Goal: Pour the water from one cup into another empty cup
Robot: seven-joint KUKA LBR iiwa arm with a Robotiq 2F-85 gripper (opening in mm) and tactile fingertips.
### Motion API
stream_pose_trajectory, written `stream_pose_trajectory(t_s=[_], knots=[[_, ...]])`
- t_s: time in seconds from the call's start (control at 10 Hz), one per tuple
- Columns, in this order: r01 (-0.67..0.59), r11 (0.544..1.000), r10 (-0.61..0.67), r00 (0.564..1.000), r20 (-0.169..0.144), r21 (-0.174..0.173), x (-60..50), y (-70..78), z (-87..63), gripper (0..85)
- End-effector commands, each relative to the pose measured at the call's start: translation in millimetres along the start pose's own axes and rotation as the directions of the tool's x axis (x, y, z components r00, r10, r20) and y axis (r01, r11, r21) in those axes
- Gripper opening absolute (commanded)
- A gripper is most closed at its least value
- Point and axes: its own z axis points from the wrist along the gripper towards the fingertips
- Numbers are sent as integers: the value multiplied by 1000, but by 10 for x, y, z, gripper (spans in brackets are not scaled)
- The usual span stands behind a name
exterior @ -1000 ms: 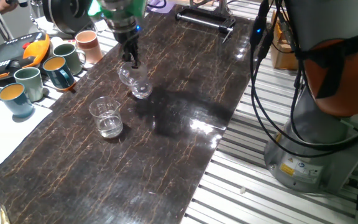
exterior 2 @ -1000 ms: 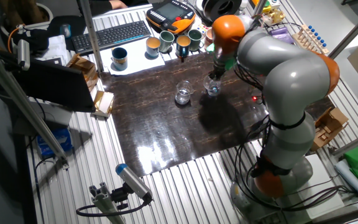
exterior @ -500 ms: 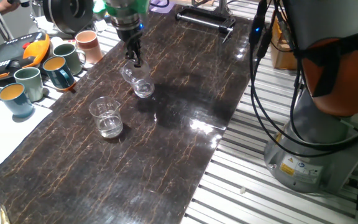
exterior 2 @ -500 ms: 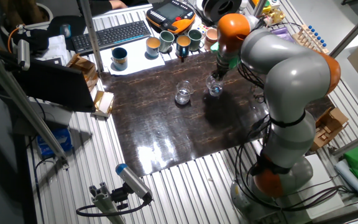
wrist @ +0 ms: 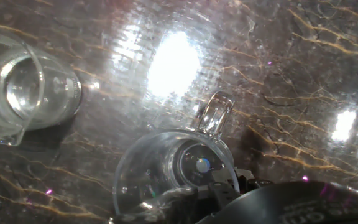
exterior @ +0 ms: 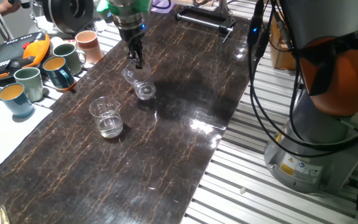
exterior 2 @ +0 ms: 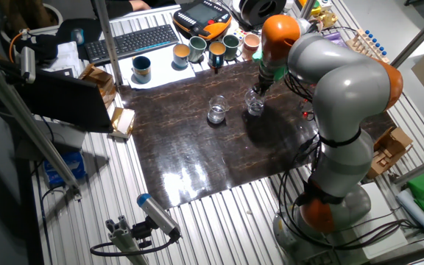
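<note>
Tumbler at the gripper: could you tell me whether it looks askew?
Yes. The tumbler leans well over, pinched at its rim by the gripper, while the other cup stands upright. No spill shows.

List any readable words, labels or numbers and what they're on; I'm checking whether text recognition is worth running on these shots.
No text can be read in any view.
Sticker on the robot base: printed, too small to read.
Keyboard: key legends too small.
Orange-edged pendant: screen and buttons blurred.
Clear cup and held glass: no readable marks.
</note>
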Motion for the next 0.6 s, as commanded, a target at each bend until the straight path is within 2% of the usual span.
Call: stream_pose_trajectory(t_s=[0.0, 0.5], knots=[[-2, 1000, 2, 1000, 1, -16, 2, -2, 8, 7], [-2, 998, 2, 1000, 2, -63, 0, -2, 66, 7]])
